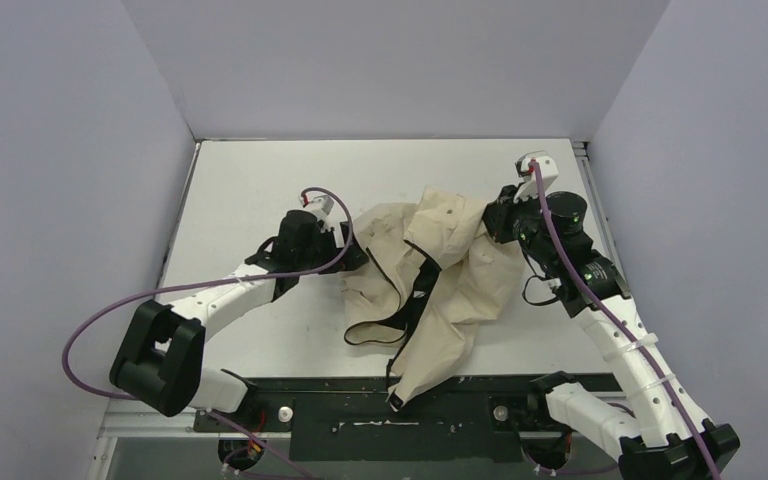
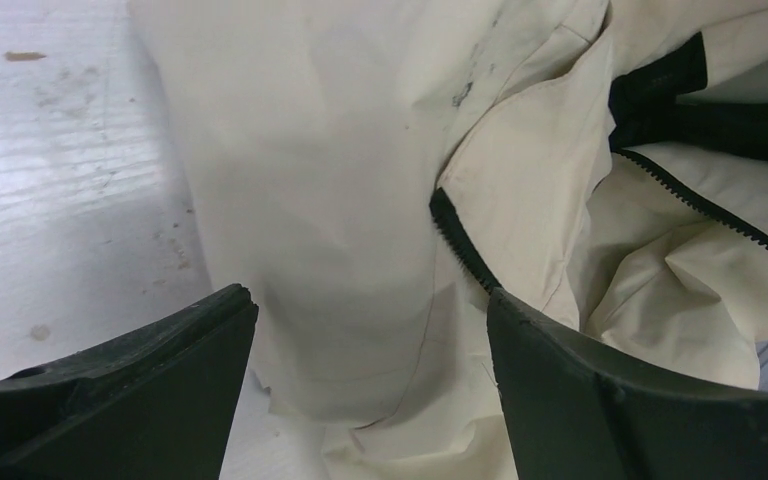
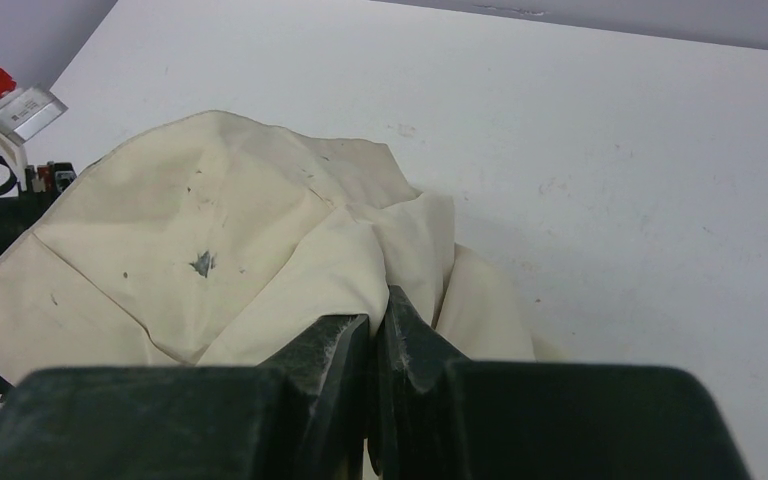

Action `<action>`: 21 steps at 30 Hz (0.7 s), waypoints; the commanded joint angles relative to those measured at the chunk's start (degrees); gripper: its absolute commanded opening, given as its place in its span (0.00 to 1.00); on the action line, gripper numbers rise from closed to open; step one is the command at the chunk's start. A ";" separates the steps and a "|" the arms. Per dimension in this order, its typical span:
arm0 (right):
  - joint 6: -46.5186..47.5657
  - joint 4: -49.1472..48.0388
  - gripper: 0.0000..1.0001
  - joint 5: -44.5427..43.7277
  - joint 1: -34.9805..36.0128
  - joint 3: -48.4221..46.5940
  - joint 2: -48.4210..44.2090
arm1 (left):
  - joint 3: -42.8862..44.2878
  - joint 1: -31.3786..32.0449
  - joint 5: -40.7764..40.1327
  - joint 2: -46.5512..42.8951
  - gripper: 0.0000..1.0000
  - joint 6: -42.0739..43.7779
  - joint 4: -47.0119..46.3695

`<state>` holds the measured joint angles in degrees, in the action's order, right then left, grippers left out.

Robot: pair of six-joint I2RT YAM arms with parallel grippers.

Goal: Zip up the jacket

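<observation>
Beige cloth fills the gap of the left gripper (image 2: pixel 370 345), whose black fingers (image 2: pixel 140 390) stand wide apart, gripping nothing, at the left edge of the jacket (image 1: pixel 440 270). Behind it the left arm lies low and stretched, running from its base near-left of the jacket. The right gripper (image 3: pixel 372 345) has its fingers pressed together on a fold of the jacket's far right corner. The right arm rises from its base near-right of the jacket and leans away and inward.

The jacket lies crumpled and unzipped in the middle of the white table (image 1: pixel 250 190). Its long axis runs from the far right corner towards the near edge, where one end droops onto the dark base plate (image 1: pixel 360 415). The dark zipper (image 2: pixel 705 205) edges lie apart, curving through the heap.
</observation>
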<state>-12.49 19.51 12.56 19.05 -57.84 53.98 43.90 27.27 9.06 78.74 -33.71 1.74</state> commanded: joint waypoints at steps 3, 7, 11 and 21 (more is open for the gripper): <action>-1.53 -2.34 0.00 1.10 -0.47 0.14 -1.11 | 2.49 0.41 8.07 3.38 0.65 1.61 -7.80; -1.99 -2.89 0.00 0.49 -0.45 -0.09 -1.22 | 2.33 0.17 7.45 3.32 0.27 2.01 -5.31; -2.36 -3.17 0.00 0.58 -0.49 -0.99 -1.15 | 4.15 -0.17 6.77 0.64 0.02 2.56 -2.68; -1.11 -4.65 0.00 1.43 -0.43 -20.78 4.90 | 35.68 -0.65 -2.00 -4.93 0.00 10.27 18.84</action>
<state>-14.15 21.89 13.37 19.05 -66.85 57.80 62.65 27.20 12.34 77.87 -28.10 14.76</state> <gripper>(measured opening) 0.050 0.014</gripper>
